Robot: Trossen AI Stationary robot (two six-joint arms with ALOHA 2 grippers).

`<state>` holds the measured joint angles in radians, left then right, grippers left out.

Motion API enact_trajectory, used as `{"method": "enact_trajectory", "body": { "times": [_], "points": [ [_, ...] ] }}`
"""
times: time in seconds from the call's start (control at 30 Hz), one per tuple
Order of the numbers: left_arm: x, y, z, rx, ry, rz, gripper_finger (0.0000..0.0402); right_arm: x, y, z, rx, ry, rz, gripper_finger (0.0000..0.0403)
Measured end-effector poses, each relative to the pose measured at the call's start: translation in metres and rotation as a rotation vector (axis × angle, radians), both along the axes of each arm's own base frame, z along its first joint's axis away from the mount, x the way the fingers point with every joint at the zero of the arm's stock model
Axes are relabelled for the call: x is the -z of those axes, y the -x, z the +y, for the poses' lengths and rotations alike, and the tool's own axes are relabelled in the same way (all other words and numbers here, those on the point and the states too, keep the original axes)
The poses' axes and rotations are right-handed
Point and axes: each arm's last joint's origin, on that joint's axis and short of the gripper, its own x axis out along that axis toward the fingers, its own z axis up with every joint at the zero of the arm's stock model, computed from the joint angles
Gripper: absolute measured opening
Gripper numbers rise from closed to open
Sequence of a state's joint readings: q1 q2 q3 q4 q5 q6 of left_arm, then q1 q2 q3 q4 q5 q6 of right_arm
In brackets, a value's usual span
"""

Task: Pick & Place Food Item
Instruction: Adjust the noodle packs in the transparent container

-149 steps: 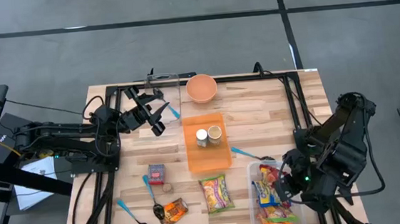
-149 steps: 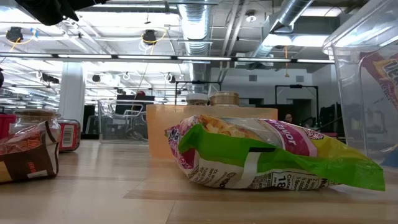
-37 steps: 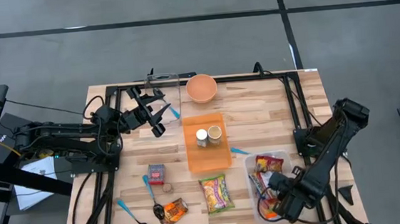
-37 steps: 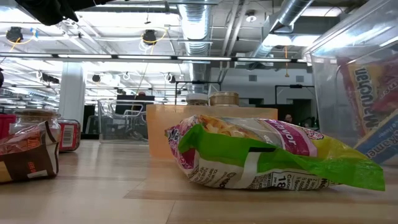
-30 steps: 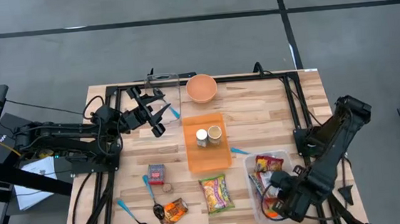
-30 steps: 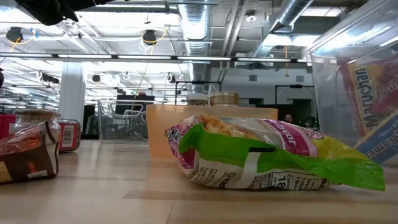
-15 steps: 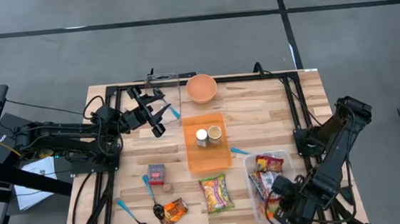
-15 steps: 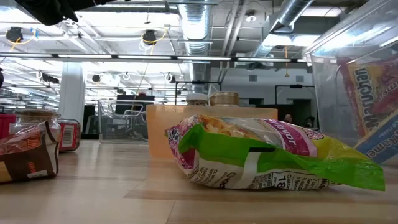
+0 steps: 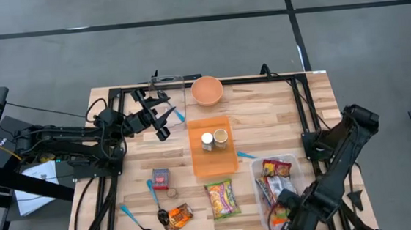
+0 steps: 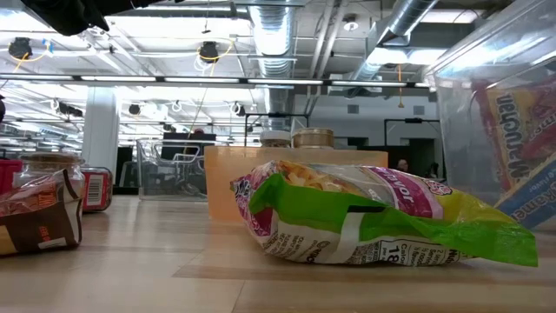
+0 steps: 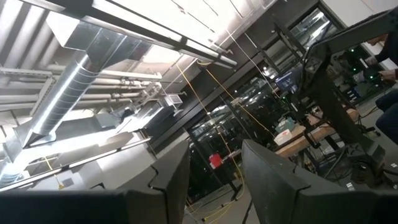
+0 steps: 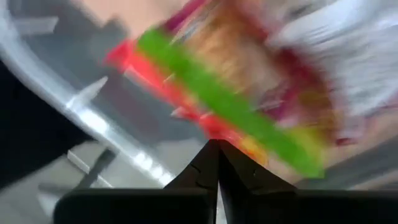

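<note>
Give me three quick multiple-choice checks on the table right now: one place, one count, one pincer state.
1. Where is the orange bowl?
A. far edge of the table
B. inside the clear bin
C. on the orange tray

2. How many jars stand on the orange tray?
A. one
B. two
C. four

3. The right pincer is:
A. wide open
B. shut
C. holding a spoon

Key: 1 A, the high view shows it by the far frame rail. 2 B, two lids sit side by side. 3 B, its fingertips meet over the clear bin.

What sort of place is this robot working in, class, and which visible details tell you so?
Probably an industrial-style robotics lab or workshop: exposed ceiling ducts and pipes overhead, a wooden table with two mounted arms, and further workbenches with equipment in the room behind.
</note>
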<state>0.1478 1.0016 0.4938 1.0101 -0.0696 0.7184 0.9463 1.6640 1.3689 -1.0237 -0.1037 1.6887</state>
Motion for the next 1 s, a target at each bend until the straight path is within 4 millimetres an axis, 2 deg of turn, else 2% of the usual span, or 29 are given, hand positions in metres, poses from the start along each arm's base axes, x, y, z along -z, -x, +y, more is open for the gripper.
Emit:
{"method": "enact_trajectory", "body": {
  "times": [0.13,0.27,0.57,1.0],
  "points": [
    [0.0,0.0,0.0,0.0,0.0,0.0,0.014,0.005,-0.008,0.012,-0.029,-0.084,-0.031,0.0001],
    [0.0,0.0,0.0,0.0,0.0,0.0,0.014,0.003,-0.008,0.015,-0.033,-0.107,-0.046,0.0001],
    [0.0,0.0,0.0,0.0,0.0,0.0,0.014,0.007,0.0,0.002,-0.073,0.021,0.032,0.0],
    [0.0,0.0,0.0,0.001,0.001,0.0,0.014,0.009,0.015,-0.004,-0.036,0.114,0.146,0.0]
  ]
}}
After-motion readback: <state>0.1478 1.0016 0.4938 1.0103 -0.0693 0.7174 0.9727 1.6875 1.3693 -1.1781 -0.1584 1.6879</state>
